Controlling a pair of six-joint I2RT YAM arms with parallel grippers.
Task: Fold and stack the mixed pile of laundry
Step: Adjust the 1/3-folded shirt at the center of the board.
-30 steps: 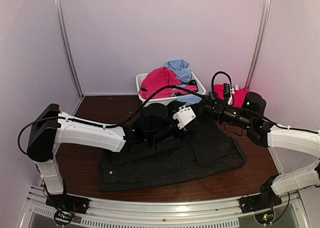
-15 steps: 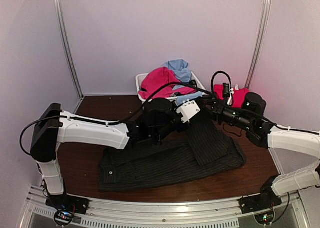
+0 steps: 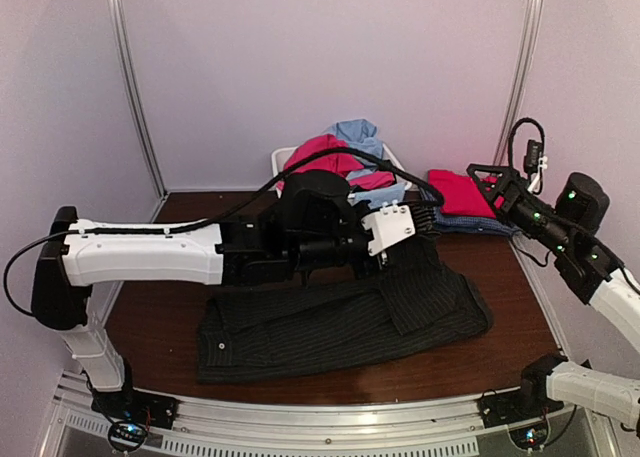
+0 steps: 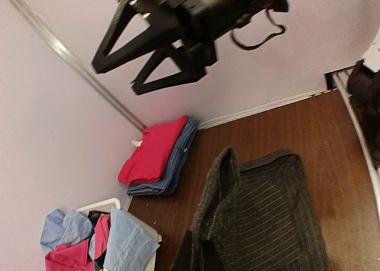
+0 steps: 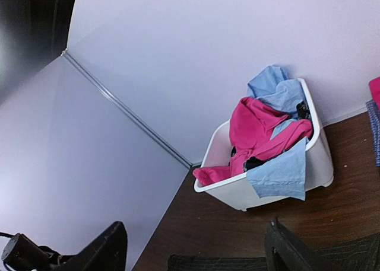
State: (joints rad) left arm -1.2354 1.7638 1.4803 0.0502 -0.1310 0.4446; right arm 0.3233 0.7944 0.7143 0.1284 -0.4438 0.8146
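The dark brown wooden tabletop [image 3: 160, 327] carries a spread black pinstriped cloth garment [image 3: 330, 332]. Its far edge rises in a ridge where the left gripper [image 3: 424, 217] is clenched on it, and the left arm crosses over that edge. Behind the garment stands a white rectangular plastic tub [image 5: 225, 195] heaped with pink-red clothes [image 5: 261, 123] and light blue clothes [image 5: 276, 90]. Beyond its far right corner, a folded red garment [image 4: 154, 149] lies on a folded blue checked shirt [image 4: 178, 164]. The right gripper [image 4: 116, 80] hangs above them, released and empty.

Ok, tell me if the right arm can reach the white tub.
Probably yes: the right pincer hangs open near the tub, nothing shows between them, and the left arm lies lower, in front.
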